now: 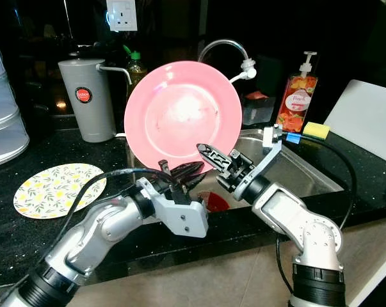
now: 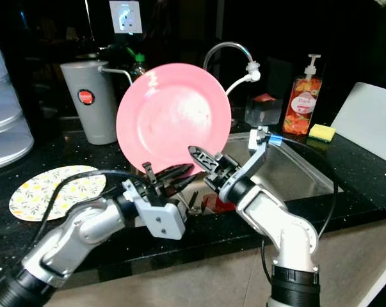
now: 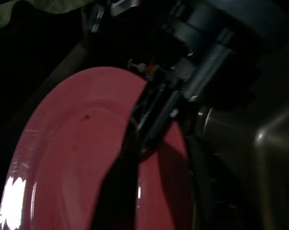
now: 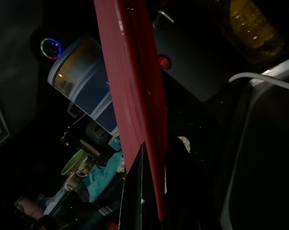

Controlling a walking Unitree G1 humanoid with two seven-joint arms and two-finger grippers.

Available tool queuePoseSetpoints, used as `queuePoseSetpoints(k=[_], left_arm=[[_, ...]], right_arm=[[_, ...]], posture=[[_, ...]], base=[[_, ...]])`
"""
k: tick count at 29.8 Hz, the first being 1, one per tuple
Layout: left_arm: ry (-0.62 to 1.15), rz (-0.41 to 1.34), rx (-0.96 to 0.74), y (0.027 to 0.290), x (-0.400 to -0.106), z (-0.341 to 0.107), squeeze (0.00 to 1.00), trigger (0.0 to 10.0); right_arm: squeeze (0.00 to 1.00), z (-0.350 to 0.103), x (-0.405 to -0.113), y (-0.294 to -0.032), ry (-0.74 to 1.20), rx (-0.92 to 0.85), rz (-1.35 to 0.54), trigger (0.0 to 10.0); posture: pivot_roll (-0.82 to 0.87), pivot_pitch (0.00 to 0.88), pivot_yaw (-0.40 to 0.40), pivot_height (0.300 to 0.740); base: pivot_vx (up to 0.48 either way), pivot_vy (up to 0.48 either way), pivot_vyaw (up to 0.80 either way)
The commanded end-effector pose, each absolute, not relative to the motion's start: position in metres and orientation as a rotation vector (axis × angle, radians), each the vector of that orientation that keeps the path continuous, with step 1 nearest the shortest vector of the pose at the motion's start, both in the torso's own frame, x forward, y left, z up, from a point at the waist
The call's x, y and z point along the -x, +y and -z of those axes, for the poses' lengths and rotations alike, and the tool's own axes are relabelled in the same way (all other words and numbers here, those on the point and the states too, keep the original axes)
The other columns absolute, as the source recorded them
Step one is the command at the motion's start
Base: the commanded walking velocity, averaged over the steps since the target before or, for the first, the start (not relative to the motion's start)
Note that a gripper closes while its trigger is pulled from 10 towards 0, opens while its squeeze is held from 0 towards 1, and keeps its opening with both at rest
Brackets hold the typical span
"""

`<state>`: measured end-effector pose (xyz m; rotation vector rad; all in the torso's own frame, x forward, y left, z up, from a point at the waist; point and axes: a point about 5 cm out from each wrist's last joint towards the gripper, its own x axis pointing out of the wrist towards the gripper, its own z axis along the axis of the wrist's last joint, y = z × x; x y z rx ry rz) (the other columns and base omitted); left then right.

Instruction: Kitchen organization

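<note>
Right tool (image 1: 213, 155) is clamped on the lower rim of the pink plate (image 1: 180, 109), one black finger in front and one behind; the right wrist view shows the rim edge-on between them. Left tool (image 1: 180, 173) sits at the plate's bottom edge, fingers overlapping it and pointing to the right. In the left wrist view a finger lies across the plate face, but I can't tell if that tool is actually pinching or just touching.

Plate is held upright, face toward the camera, above the front edge of the sink (image 1: 308, 169) w/ the faucet (image 1: 226, 46) behind it.

Handling guess: glazed ceramic or melamine, stiff, glossy, prob slippery, esp if wet. A rim pinch on a big disc means lots of leverage, so it could pivot or slip. Breakable if dropped into the steel basin. Best hold imo is on the rim w/ a second support opposite.

Around it: smooth round plate w/ shallow well, brushed steel sink, black speckled worktop (image 1: 26, 153), grey cylindrical jug (image 1: 87, 99), soap pump bottle (image 1: 297, 99), yellow sponge (image 1: 316, 130), floral round mat (image 1: 59, 189).
</note>
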<state>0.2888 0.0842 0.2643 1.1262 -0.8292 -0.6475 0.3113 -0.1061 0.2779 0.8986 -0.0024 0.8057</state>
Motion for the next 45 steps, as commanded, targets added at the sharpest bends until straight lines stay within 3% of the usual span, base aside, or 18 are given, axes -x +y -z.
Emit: queuePoseSetpoints(k=[1, 6, 7, 20, 24, 30, 37, 45], left_arm=[[-0.844, 0.648, -1.097, 0.083, -0.287, -0.269, 1.00, 10.0], [-0.843, 0.639, -1.096, 0.083, -0.287, -0.269, 1.00, 10.0], [-0.839, 0.641, -1.096, 0.084, -0.286, -0.269, 0.00, 10.0], [-0.791, 0.647, -1.065, 0.092, -0.287, -0.267, 0.00, 10.0], [-0.645, 0.644, -0.780, 0.103, -0.291, -0.274, 0.00, 10.0], [-0.480, 0.715, -0.474, 0.110, -0.292, -0.269, 0.00, 10.0], [-0.422, 0.652, -0.302, 0.116, -0.300, -0.274, 0.00, 10.0], [-0.353, 0.335, -0.016, 0.149, -0.324, -0.290, 0.00, 10.0]], right_arm=[[0.00, -0.276, -0.313, -0.107, 0.008, -0.893, -0.781, 10.0], [0.00, -0.275, -0.314, -0.109, 0.008, -0.888, -0.769, 10.0], [0.00, -0.274, -0.314, -0.109, 0.008, -0.887, -0.765, 10.0], [0.00, -0.267, -0.323, -0.120, 0.001, -0.855, -0.628, 10.0], [0.00, -0.265, -0.339, -0.146, -0.070, -0.809, -0.397, 10.0], [0.00, -0.258, -0.353, -0.160, -0.077, -0.688, -0.250, 10.0], [0.00, -0.249, -0.364, -0.154, -0.007, -0.582, -0.225, 10.0], [0.00, -0.212, -0.373, -0.125, 0.100, -0.489, -0.251, 10.0]], posture=[[-0.02, 0.021, -0.031, 0.740], [-0.03, 0.018, -0.038, 0.740], [-0.03, 0.017, -0.040, 0.740], [-0.04, 0.012, -0.033, 0.740], [-0.04, 0.021, -0.029, 0.740], [-0.04, 0.025, -0.030, 0.740], [-0.04, 0.025, -0.029, 0.740], [-0.03, 0.025, -0.032, 0.740]], base=[[0.000, 0.000, 0.00], [0.000, 0.000, 0.00], [0.000, 0.000, 0.00], [0.000, 0.000, 0.00], [0.000, 0.000, 0.00], [0.000, 0.000, 0.00], [0.000, 0.000, 0.00], [0.000, 0.000, 0.00]])
